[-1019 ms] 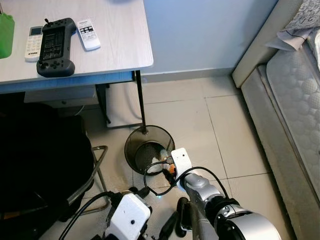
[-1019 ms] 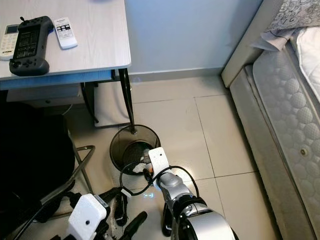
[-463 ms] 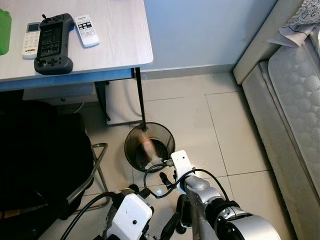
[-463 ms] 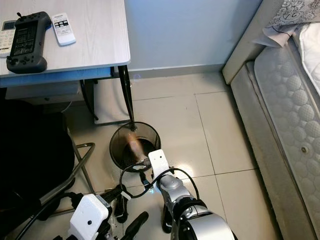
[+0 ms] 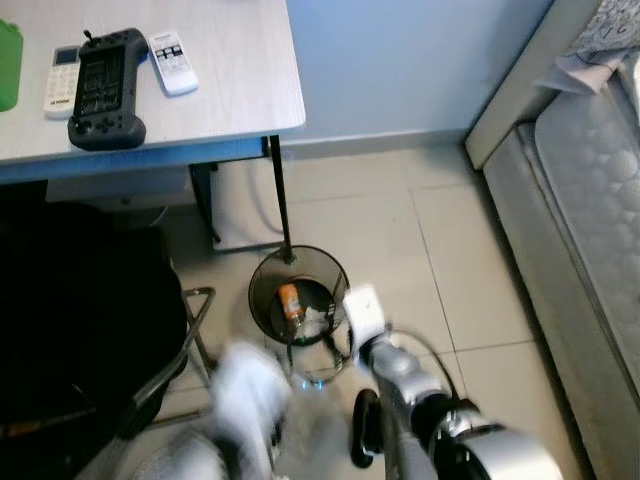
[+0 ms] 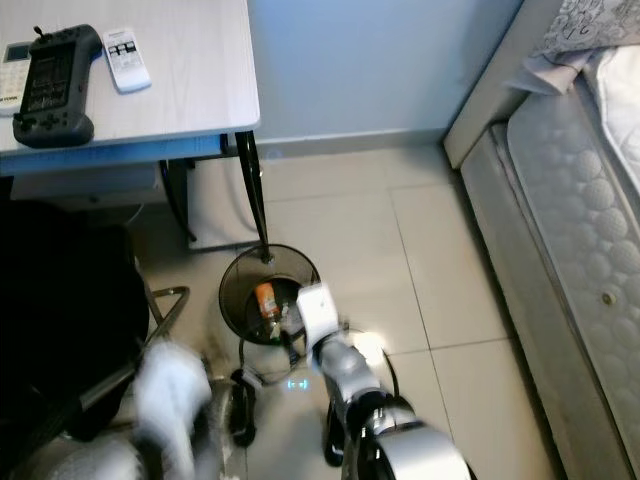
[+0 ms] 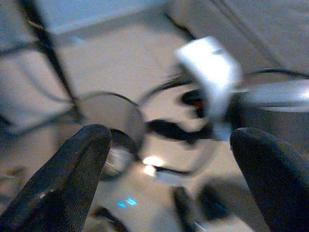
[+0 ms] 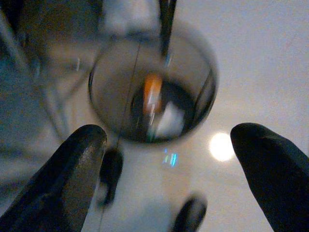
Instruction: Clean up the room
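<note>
A round dark wire bin (image 5: 270, 279) stands on the tiled floor by the desk leg. Inside it lie an orange item (image 5: 289, 299) and crumpled white paper (image 5: 316, 321). My right arm, with its white wrist camera (image 5: 362, 311), reaches to the bin's near rim. In the right wrist view my right gripper (image 8: 169, 133) is open above the bin (image 8: 203, 104), nothing between its fingers, and the orange item (image 8: 152, 94) lies below. My left gripper (image 7: 171, 135) is open and empty, high above the floor. The left arm (image 5: 245, 385) is a blur.
A desk (image 5: 240, 70) at upper left carries a black game controller (image 5: 105, 88), two white remotes (image 5: 172, 62) and a green thing (image 5: 8, 62). A black chair (image 5: 80, 310) stands at left. A bed's mattress (image 5: 590, 230) runs along the right. Bare tiles (image 5: 450, 250) lie between.
The orange item left my right gripper, fell and now lies in the bin. My left arm is moving and blurs.
</note>
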Available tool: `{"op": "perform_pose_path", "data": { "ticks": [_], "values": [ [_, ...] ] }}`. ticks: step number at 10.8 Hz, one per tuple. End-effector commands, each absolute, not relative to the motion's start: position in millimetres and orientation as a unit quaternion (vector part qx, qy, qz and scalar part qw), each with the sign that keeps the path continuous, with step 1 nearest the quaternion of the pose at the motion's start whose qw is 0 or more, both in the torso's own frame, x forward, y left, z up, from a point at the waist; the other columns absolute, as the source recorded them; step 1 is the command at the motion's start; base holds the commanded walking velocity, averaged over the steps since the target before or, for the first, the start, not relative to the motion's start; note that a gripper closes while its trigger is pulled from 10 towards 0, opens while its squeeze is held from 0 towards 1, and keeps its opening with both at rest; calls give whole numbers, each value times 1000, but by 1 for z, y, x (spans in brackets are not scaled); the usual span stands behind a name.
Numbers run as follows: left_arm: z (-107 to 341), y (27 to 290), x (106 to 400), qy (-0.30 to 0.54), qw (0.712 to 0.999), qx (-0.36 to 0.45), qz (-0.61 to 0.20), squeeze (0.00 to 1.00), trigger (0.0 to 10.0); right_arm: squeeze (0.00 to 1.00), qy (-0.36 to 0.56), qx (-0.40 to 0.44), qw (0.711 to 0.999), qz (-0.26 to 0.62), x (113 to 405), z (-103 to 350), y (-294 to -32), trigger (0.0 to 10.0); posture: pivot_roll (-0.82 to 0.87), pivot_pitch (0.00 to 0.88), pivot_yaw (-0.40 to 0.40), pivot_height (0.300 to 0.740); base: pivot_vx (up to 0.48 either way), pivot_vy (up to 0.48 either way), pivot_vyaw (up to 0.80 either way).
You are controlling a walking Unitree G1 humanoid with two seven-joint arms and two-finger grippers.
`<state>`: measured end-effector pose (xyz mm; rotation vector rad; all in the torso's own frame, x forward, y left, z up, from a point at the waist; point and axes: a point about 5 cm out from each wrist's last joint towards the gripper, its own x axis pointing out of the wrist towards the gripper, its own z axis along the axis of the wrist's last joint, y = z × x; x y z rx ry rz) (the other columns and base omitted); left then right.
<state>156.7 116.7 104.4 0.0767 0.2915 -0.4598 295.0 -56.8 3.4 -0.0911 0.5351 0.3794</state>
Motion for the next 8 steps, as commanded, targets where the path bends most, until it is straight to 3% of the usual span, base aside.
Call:
{"op": "perform_pose_path", "data": {
  "ticks": [1,4,8],
  "values": [
    [93,129,168,153,970,23,-185,0,10000,0,222,-30,961,163,305,14,-69,10000,150,159,-25,711,0,0,0],
    [84,137,204,131,979,23,-155,0,10000,0,127,-10,987,103,325,41,-106,10000,99,0,-22,711,0,0,0],
    [81,153,244,90,987,42,-125,0,10000,0,2,-4,998,62,318,72,-129,10000,78,0,-27,711,0,0,0]
  ]
}}
